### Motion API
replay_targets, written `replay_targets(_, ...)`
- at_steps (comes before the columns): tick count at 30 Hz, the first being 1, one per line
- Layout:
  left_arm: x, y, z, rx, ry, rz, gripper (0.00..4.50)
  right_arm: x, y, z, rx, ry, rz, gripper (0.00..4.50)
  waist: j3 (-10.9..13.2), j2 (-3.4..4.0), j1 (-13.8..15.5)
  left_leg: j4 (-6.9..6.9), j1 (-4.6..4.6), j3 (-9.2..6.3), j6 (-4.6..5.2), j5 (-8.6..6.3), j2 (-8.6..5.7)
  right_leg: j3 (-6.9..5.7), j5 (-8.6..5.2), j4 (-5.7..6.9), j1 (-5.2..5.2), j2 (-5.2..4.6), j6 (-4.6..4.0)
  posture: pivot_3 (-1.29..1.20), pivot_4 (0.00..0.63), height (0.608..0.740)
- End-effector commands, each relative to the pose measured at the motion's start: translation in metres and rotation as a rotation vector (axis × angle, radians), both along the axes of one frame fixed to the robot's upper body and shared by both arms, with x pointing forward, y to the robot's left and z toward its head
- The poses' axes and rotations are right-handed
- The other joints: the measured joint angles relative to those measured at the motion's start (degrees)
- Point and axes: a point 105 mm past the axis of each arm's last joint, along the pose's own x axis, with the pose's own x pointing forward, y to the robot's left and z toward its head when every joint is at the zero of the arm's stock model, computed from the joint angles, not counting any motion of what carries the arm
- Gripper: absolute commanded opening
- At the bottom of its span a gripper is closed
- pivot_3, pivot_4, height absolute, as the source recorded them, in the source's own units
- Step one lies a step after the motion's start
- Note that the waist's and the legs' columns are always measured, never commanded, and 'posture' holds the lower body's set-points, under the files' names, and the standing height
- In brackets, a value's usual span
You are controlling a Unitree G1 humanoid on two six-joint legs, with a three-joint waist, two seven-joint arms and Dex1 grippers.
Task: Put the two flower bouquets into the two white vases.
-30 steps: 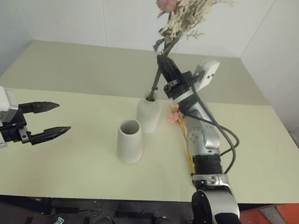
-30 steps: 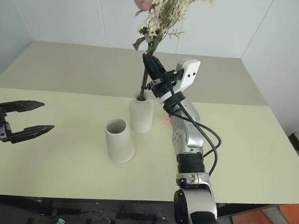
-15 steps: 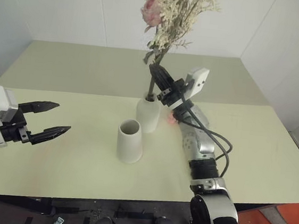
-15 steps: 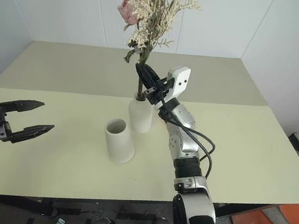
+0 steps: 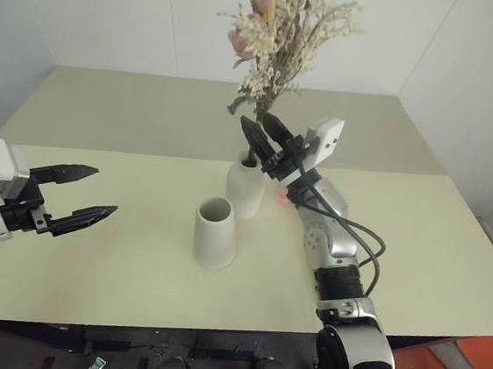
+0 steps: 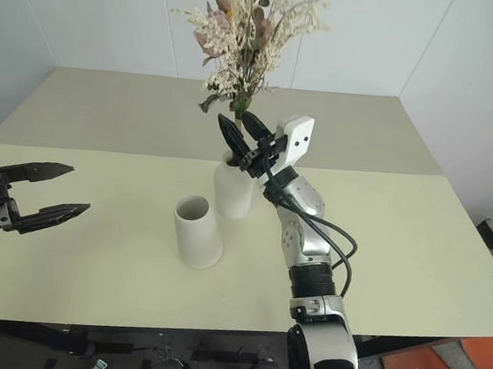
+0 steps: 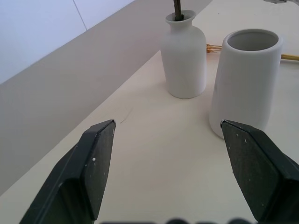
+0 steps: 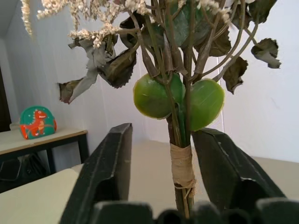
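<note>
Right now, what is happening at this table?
The robot is putting flowers into vases. The bushy bouquet stands in the bottle vase, and the right gripper is open around its stem. The cone vase is empty. The slim bouquet lies on the table. The left gripper is open, holding nothing.

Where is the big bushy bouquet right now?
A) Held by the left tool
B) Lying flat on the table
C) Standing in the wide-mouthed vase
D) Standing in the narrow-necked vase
D: the bouquet rises from the neck of the bottle vase, with the right tool open around its stem; the wide vase is empty.
</note>
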Motion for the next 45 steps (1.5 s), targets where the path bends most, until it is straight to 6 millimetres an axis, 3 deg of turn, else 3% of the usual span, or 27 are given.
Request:
replay_targets(1, 0.001, -0.004, 0.008, 0.016, -0.032, -0.022, 3.89, -0.010, 0.000, 0.011, -0.024, -0.058, 0.000, 3.84, 0.0, 0.00, 0.0, 0.00, 0.01, 0.00, 0.00, 0.00, 0.00, 0.00, 0.00, 0.00, 0.00, 0.00, 0.00, 0.00, 0.150, 0.740)
replay_targets(3, 0.002, -0.004, 0.008, 0.016, -0.033, -0.025, 3.89, -0.012, -0.001, 0.008, -0.048, -0.057, -0.004, 4.49, 0.0, 0.00, 0.0, 0.00, 0.01, 0.00, 0.00, 0.00, 0.01, 0.00, 0.00, 0.00, 0.00, 0.02, 0.00, 0.00, 0.150, 0.740)
replay_targets(7, 0.004, -0.004, 0.008, 0.016, -0.032, -0.030, 3.89, -0.019, -0.004, 0.002, -0.146, -0.070, -0.005, 4.49, 0.0, 0.00, 0.0, 0.00, 0.00, 0.00, 0.00, 0.00, 0.00, 0.00, 0.00, -0.01, 0.00, 0.01, 0.00, 0.00, 0.150, 0.740)
replay_targets(14, 0.004, -0.004, 0.003, 0.036, -0.011, -0.046, 3.89, -0.025, -0.034, -0.001, -0.319, -0.042, -0.043, 4.49, 0.0, -0.01, 0.2, 0.01, 0.00, 0.01, 0.00, 0.00, -0.01, 0.00, -0.01, -0.02, 0.00, 0.01, 0.00, 0.00, 0.150, 0.740)
replay_targets(20, 0.005, -0.002, 0.003, 0.043, -0.009, -0.047, 3.89, -0.043, -0.056, -0.017, -0.609, 0.021, -0.027, 4.49, 0.0, -0.03, 0.6, 0.01, -0.02, 0.02, 0.00, 0.00, -0.01, 0.00, -0.02, -0.09, 0.02, 0.02, 0.00, 0.00, 0.150, 0.740)
replay_targets(24, 0.001, -0.004, -0.001, 0.058, 0.012, -0.077, 3.89, -0.053, -0.078, -0.034, -0.847, 0.068, -0.180, 4.49, 0.0, -0.04, 1.0, 0.01, -0.01, 0.04, 0.01, 0.00, 0.00, 0.00, -0.05, -0.09, 0.02, 0.04, -0.04, 0.00, 0.150, 0.740)
replay_targets(26, 0.000, -0.003, -0.002, 0.065, 0.019, -0.079, 3.89, -0.056, -0.087, -0.045, -0.909, 0.243, -0.150, 4.49, 0.0, -0.05, 1.0, 0.01, 0.01, 0.06, 0.01, 0.00, 0.00, 0.02, -0.05, -0.08, 0.03, 0.05, -0.04, 0.00, 0.150, 0.740)
replay_targets(32, 0.006, -0.007, -0.001, 0.064, 0.007, -0.096, 3.89, -0.046, -0.109, -0.070, -0.992, 0.641, -0.276, 4.49, 0.0, -0.06, 1.3, 0.04, 0.10, 0.07, 0.01, 0.00, 0.03, 0.03, -0.06, -0.05, 0.10, 0.08, -0.07, 0.00, 0.150, 0.740)
replay_targets(36, 0.008, -0.014, 0.000, 0.065, 0.007, -0.129, 3.89, -0.047, -0.106, -0.080, -0.966, 0.875, -0.265, 4.49, 0.0, -0.07, 1.4, 0.04, 0.02, 0.06, 0.01, 0.00, 0.00, 0.03, -0.06, -0.08, 0.06, 0.07, -0.07, 0.00, 0.150, 0.740)
replay_targets(45, -0.004, -0.017, -0.003, 0.139, 0.059, -0.182, 3.89, -0.040, -0.111, -0.103, -0.982, 1.011, -0.344, 4.49, 0.0, -0.07, 1.5, 0.03, -0.20, 0.06, 0.01, 0.00, 0.00, 0.02, -0.06, -0.07, -0.18, 0.05, -0.07, 0.00, 0.150, 0.740)
